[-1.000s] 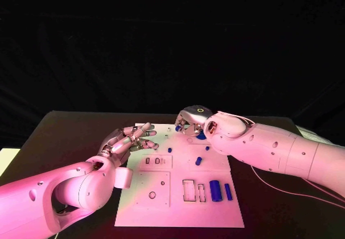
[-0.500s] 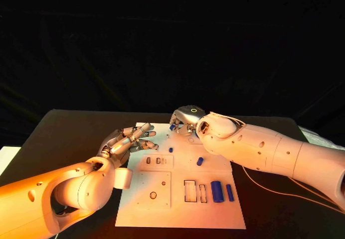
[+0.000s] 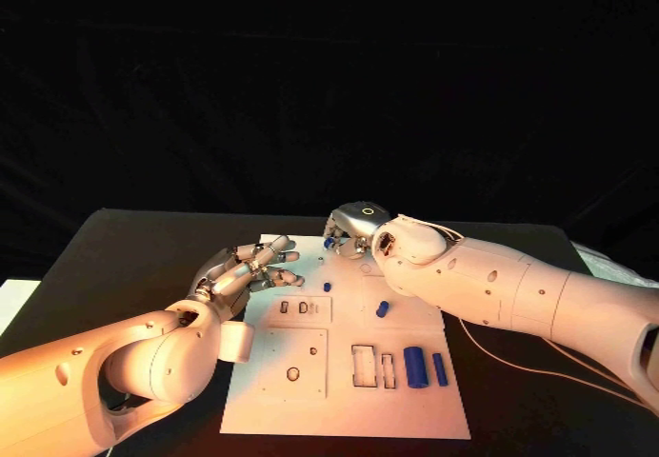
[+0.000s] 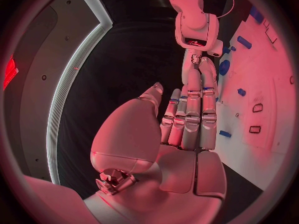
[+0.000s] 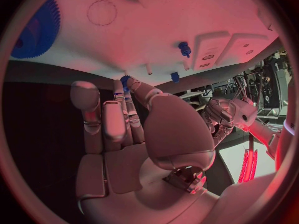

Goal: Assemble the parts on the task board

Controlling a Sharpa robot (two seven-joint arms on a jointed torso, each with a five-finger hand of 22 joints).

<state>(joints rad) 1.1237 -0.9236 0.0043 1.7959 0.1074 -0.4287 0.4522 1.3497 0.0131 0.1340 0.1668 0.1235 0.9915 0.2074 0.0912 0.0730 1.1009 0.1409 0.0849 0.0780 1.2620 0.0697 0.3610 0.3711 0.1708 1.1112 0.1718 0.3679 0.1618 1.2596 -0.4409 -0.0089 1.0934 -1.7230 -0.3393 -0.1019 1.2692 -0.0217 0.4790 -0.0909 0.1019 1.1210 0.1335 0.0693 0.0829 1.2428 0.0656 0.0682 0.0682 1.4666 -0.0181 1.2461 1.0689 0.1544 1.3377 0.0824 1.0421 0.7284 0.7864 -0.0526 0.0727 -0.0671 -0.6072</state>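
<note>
Right hand [image 3: 354, 231] shifted left; pinches small gear [image 5: 125, 80] | left hand [image 3: 248, 271] empty, fingers apart | seven loose parts [image 3: 413, 366]

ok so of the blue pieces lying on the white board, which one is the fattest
The thick blue cylinder near the board's front right. A thinner blue rod lies beside it, and the pieces farther up are much smaller.

We can read no text, label, brand, number or sign on the task board [image 3: 412, 405], the parts or either hand; any markings are too small to tell.
</note>
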